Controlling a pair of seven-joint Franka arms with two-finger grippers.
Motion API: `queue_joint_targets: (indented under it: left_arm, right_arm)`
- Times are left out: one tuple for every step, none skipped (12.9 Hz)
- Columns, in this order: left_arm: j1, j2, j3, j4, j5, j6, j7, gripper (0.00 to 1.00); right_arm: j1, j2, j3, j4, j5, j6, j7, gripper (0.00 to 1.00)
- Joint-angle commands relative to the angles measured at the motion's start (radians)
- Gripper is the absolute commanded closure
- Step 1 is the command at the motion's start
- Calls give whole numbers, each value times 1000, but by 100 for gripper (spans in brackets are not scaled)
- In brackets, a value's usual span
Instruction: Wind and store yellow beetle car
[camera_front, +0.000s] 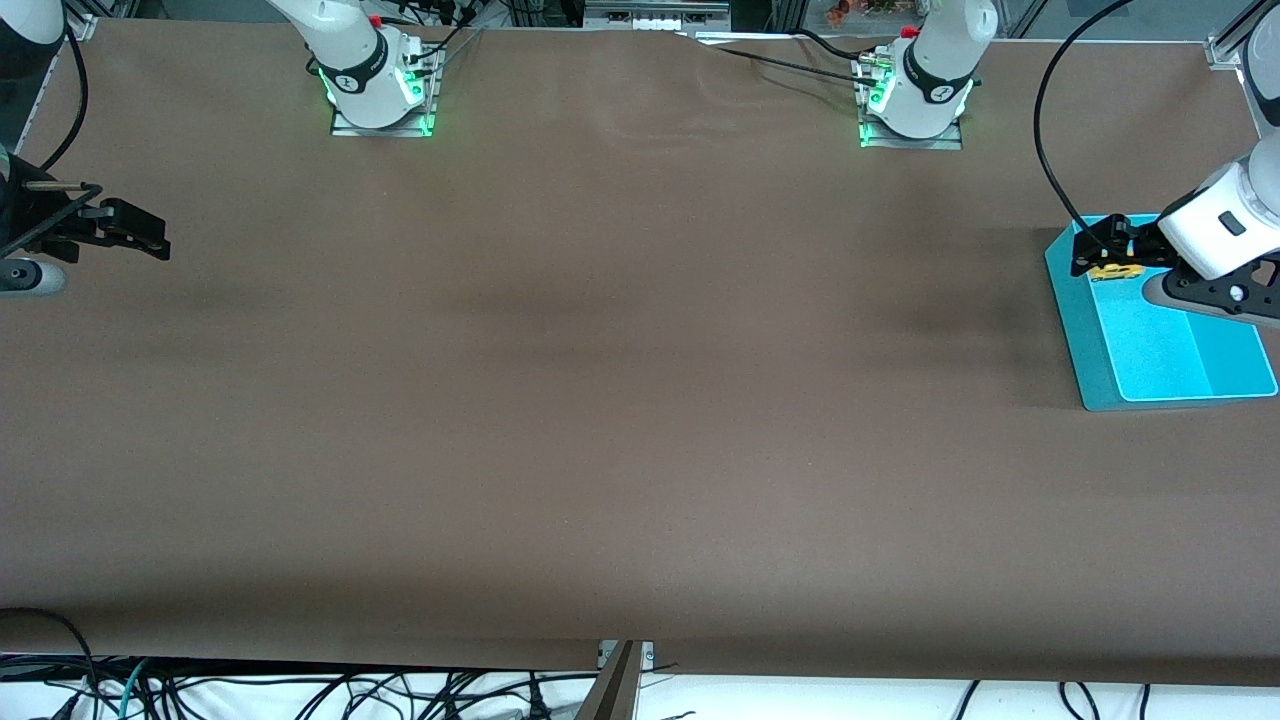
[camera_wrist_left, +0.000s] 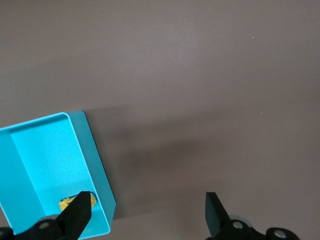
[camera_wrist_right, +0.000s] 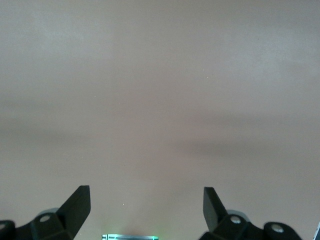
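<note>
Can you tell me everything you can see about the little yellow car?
The yellow beetle car is tiny, glossy and yellow, with a dark patch on it, perhaps a window. It lies inside the cyan bin, on the floor near one end wall, at the left arm's end of the table. The left gripper is above the bin's edge, open and not holding the car. One finger hides part of it, so wheels and other details cannot be made out.

Car (camera_front: 1115, 271) in bin (camera_front: 1150, 355), left arm's end.

high front camera faces both bases; wrist cameras look down; bin (camera_front: 1150, 350) at left arm's end.
</note>
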Motion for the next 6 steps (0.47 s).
queue_joint_targets:
  left_arm:
    - [-15, 1, 7, 41, -31, -44, -124, 0]
    - [-15, 1, 12, 44, -63, -44, -166, 0]
    - [-15, 1, 13, 44, -66, -44, -167, 0]
    - [-15, 1, 13, 44, -65, -44, -162, 0]
    - [-15, 1, 12, 42, -63, -44, -162, 0]
    - [-15, 3, 13, 39, -63, -44, -161, 0]
  right_arm:
    - [-4, 7, 3, 18, 0, -6, 4, 0]
    - [-6, 7, 3, 18, 0, -4, 4, 0]
    - [-4, 7, 3, 18, 0, -6, 4, 0]
    - [-4, 7, 3, 18, 0, -4, 4, 0]
    - [-4, 7, 3, 18, 0, -6, 4, 0]
    - [-4, 7, 3, 18, 0, -4, 4, 0]
